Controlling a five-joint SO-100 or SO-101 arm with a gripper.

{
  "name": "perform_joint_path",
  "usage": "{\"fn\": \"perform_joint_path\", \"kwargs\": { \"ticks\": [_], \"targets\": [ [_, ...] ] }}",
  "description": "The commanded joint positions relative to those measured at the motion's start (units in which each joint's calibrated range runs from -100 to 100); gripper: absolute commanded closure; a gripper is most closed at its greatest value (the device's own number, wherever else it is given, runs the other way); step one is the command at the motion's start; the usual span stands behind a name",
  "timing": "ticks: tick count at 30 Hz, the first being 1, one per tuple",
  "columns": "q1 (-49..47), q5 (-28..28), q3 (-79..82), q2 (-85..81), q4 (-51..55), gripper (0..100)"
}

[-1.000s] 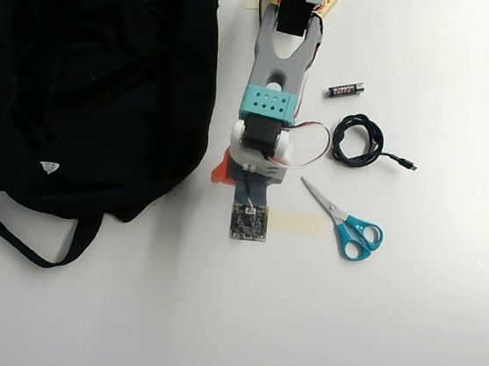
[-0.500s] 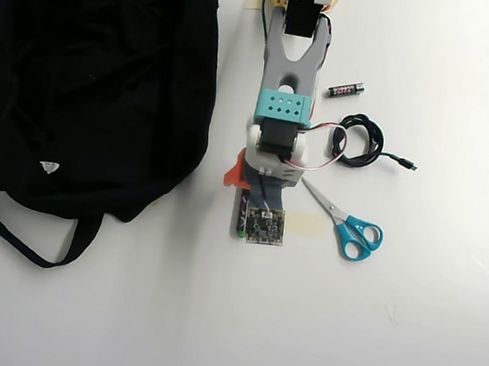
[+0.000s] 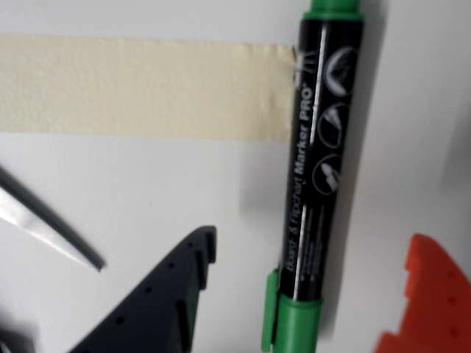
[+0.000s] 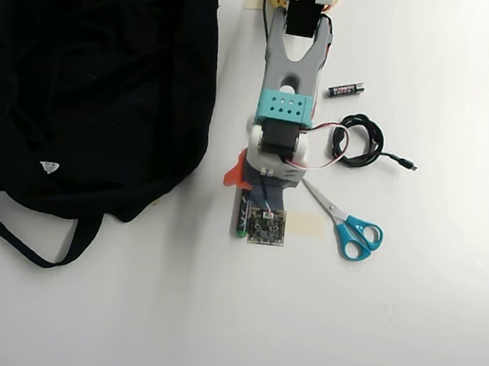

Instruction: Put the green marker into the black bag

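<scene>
Overhead and wrist views of the approach to the marker (image 3: 318,176). Compared with one second ago, the arm (image 4: 290,73) has swung slightly to the right in the overhead view, and over the last half second it has barely shifted, so the wrist now sits directly over the marker (image 4: 241,214), of which only a thin dark sliver with a green tip shows beside the wrist camera board. In the wrist view the marker lies flat on the table (image 3: 147,206), running top to bottom, its upper barrel at the end of a strip of tape (image 3: 140,88). The gripper (image 3: 316,257) is released: the black finger (image 3: 173,294) stands to the left of the marker and the orange finger (image 3: 427,301) to the right, neither touching it, so the barrel lies between the open jaws. This suggests the alignment is nearly done and the closing of the jaws comes after a little more shifting. A scissors blade (image 3: 44,228) shows at the left edge, clear of the fingers. The bag (image 4: 89,77) lies well apart, at the left of the overhead view, and the marker is not yet lifted.
</scene>
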Motion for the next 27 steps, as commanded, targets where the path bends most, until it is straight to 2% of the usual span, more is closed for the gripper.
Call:
{"fn": "perform_joint_path", "kwargs": {
  "ticks": [1, 27],
  "targets": [
    [0.26, -0.38, -1.48, 0.02, -0.74, 66],
    [3.85, -0.38, -3.82, 5.0, -1.34, 67]
  ]
}}
